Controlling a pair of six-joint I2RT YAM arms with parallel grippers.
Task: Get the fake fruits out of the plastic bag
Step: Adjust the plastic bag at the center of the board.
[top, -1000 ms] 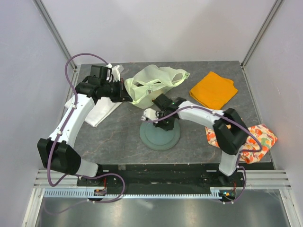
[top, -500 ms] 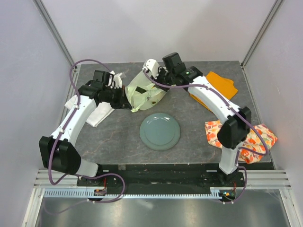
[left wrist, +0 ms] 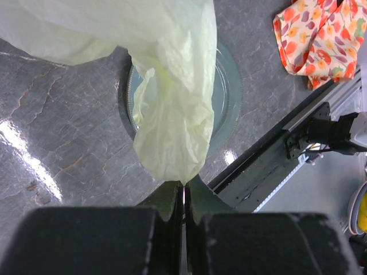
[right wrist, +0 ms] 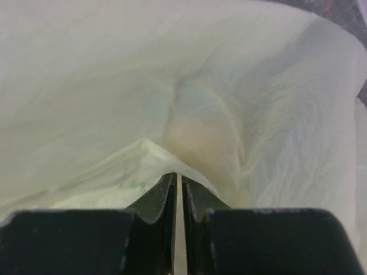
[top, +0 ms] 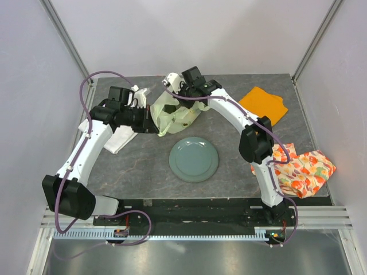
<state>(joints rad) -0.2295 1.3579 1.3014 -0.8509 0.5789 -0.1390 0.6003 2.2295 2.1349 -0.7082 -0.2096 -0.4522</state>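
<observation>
Near centre of surface (top: 143, 166): grey-green plate (top: 194, 159). Near right: fruit-print cloth (top: 301, 172). Left side: white cloth (top: 117, 137).

Beyond the plate: plastic bag (top: 172, 114), bunched between both arms. Left tool (left wrist: 183, 192) is pinched tight on a bag corner. Right tool (right wrist: 178, 179), at the bag's far side, is narrow with a fold of film nipped. One rounded, orange-tinged fake fruit (right wrist: 195, 137) shows through the film, inside the bag.

Far right: orange cloth (top: 264, 105).
</observation>
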